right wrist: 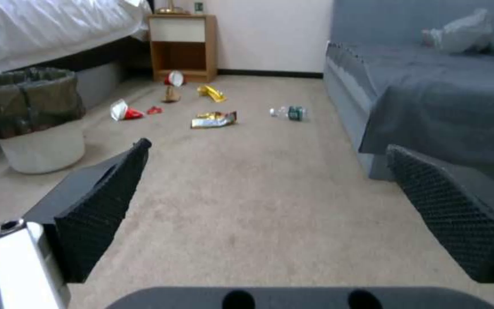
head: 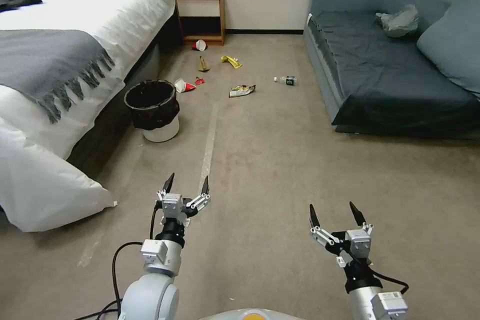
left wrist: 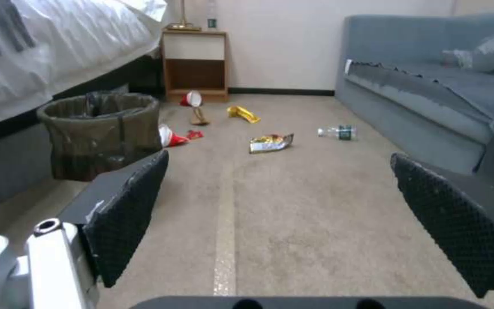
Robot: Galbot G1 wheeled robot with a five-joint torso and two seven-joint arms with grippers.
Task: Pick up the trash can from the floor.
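Splayed hands (head: 187,184), upright black-lined trash can (head: 153,110) beyond

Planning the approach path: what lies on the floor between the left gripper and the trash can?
Bare carpet, seen in the head view. The left gripper, jaws open, hovers short of the trash can beside the bed.

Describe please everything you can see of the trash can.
The trash can is a small round white bin, plastic by its look, with a black liner bag folded over its rim and upper half. It stands upright on the carpeted floor, close beside the bed. Its inside looks dark. Neither gripper touches it.
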